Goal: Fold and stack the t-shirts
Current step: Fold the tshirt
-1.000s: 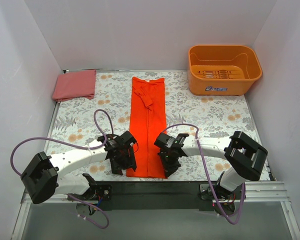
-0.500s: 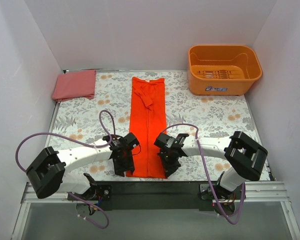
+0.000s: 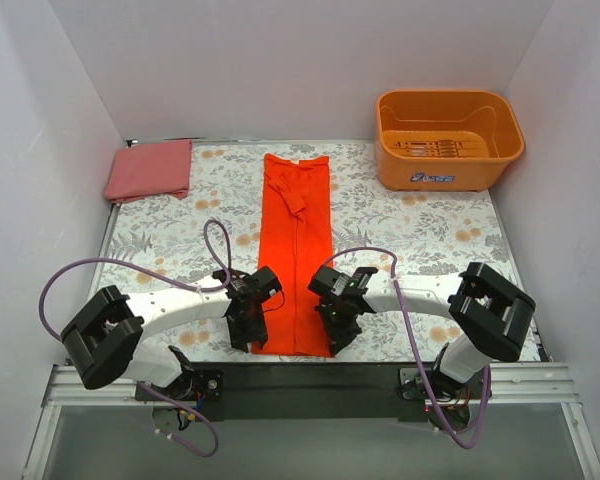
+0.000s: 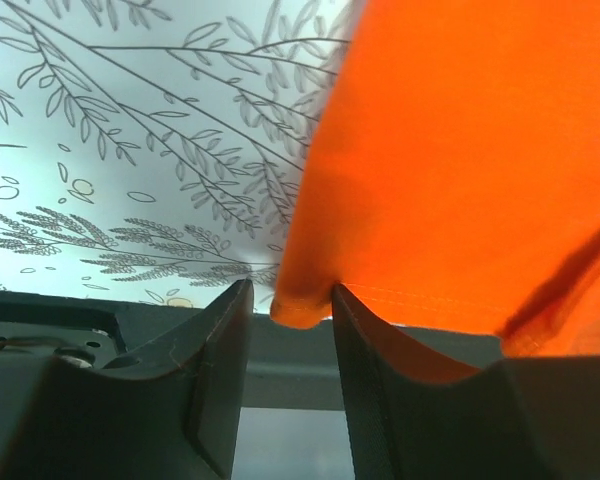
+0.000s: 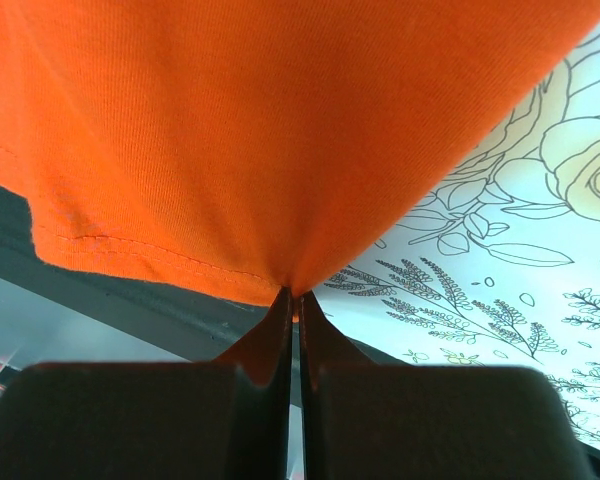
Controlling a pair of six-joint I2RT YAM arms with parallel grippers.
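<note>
Lying lengthwise down the middle of the flowered table is the orange-red t-shirt, folded into a long narrow strip with its near hem at the table's front edge. The overhead view is showing both arms reaching in to that hem, the left gripper at the left corner and the right gripper at the right corner, but from there the fingers themselves are hiding under the wrists.

The wrist cameras are giving what the overhead cannot. Seen from the left wrist, the left gripper is standing with a narrow gap between its fingers, and the shirt's corner is sitting in that gap without being squeezed. Seen from the right wrist, the right gripper is pressing its fingers tight together, pinching the hem of the cloth at their tips.

Only the overhead is showing the far end of the table: the pinkish-red t-shirt is resting as a folded rectangle in the far left corner, and an orange tub is sitting in the far right corner.
</note>
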